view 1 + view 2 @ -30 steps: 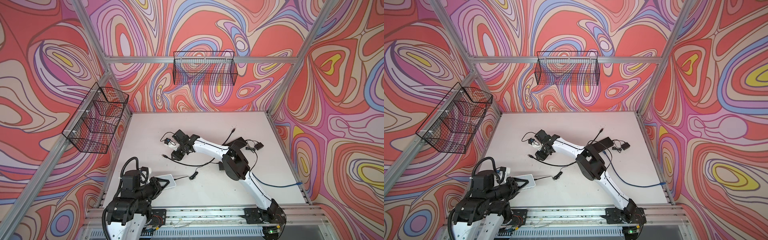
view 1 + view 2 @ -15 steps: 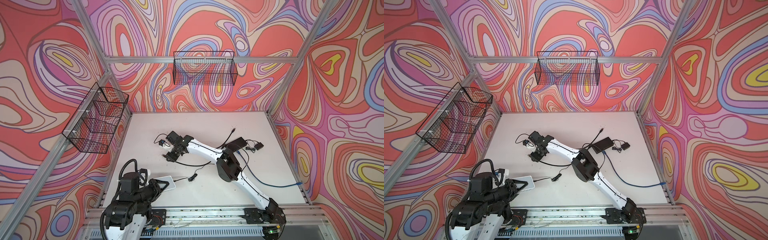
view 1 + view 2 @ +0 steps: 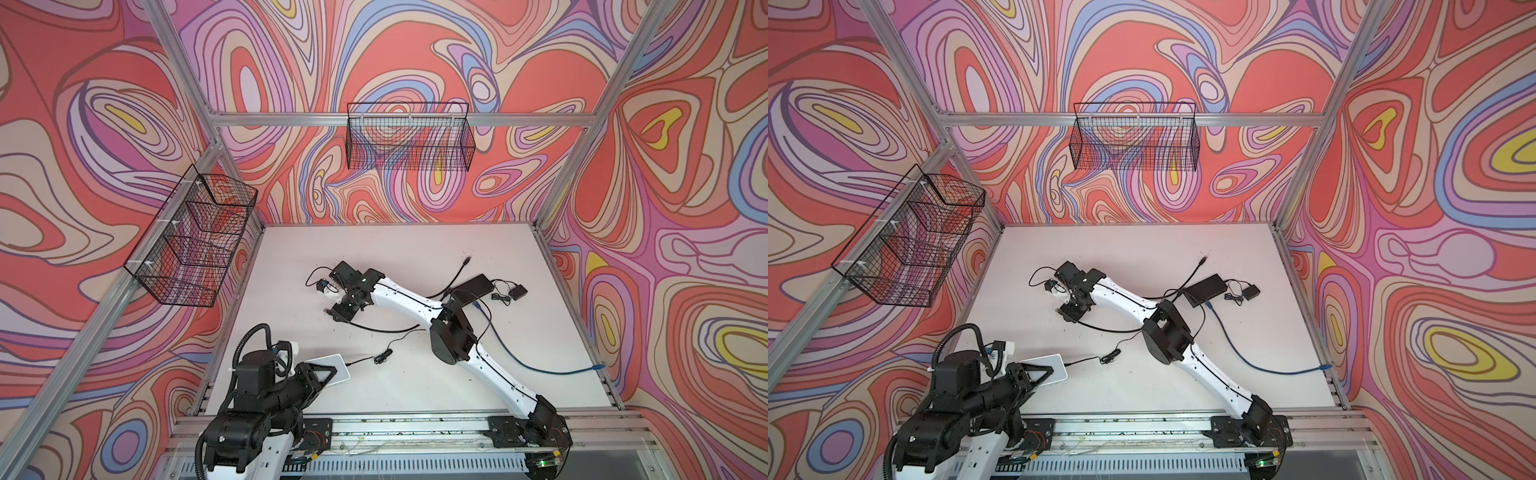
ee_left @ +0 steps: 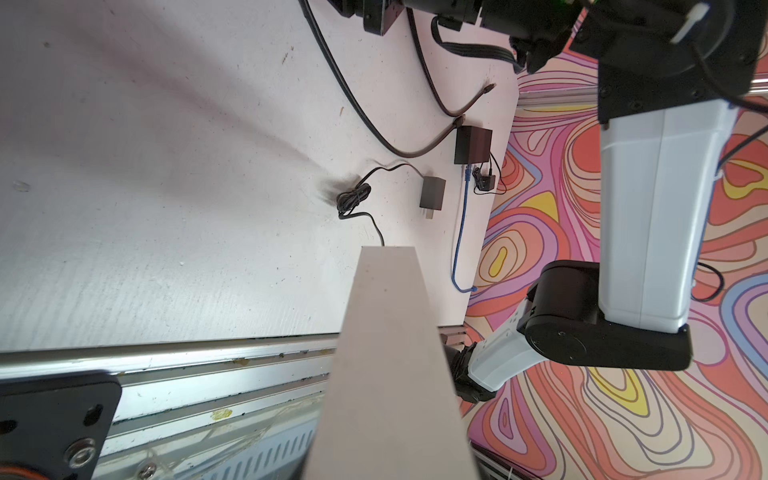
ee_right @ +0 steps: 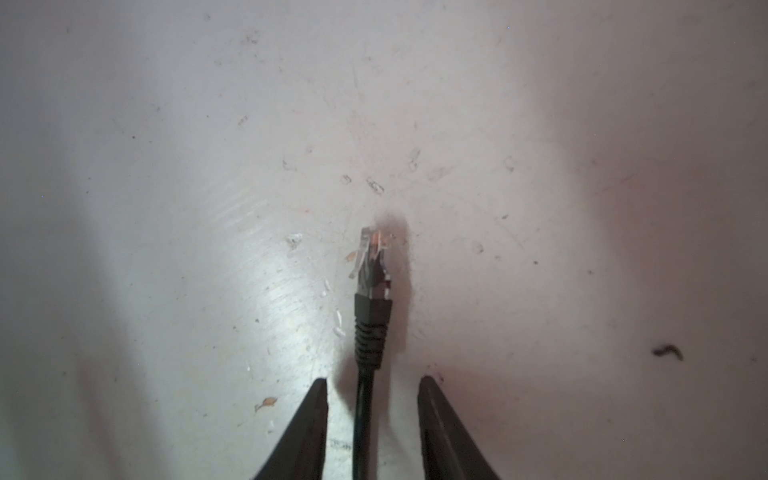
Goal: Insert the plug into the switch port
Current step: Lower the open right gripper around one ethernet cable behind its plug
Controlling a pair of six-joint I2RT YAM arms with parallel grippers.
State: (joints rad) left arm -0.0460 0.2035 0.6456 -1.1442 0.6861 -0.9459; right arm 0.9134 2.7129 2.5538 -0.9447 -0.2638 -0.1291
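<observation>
The black plug (image 5: 371, 286) lies on the white table with its clear tip away from my wrist. Its black cable (image 5: 362, 415) runs back between the fingers of my right gripper (image 5: 374, 380). The fingers stand open on either side and do not touch the cable. In both top views the right gripper (image 3: 340, 312) is down at the table, left of centre. The switch (image 3: 338, 366) is a flat white box at the front left, and a thin black lead comes out of its end. My left gripper (image 3: 322, 372) is shut on it. In the left wrist view the switch (image 4: 386, 332) fills the middle.
A black box (image 3: 478, 284) with a blue cable (image 3: 519, 365) plugged in sits at the right, next to a small black adapter (image 3: 517, 292). The black cable's other end (image 3: 467, 261) lies at the back. A coiled lead (image 3: 382, 356) lies near the switch. Wire baskets (image 3: 409, 137) hang on the walls.
My right arm has moved only a little and its gripper is still low over the plug's cable. Its fingers have narrowed. The left arm has barely moved.
</observation>
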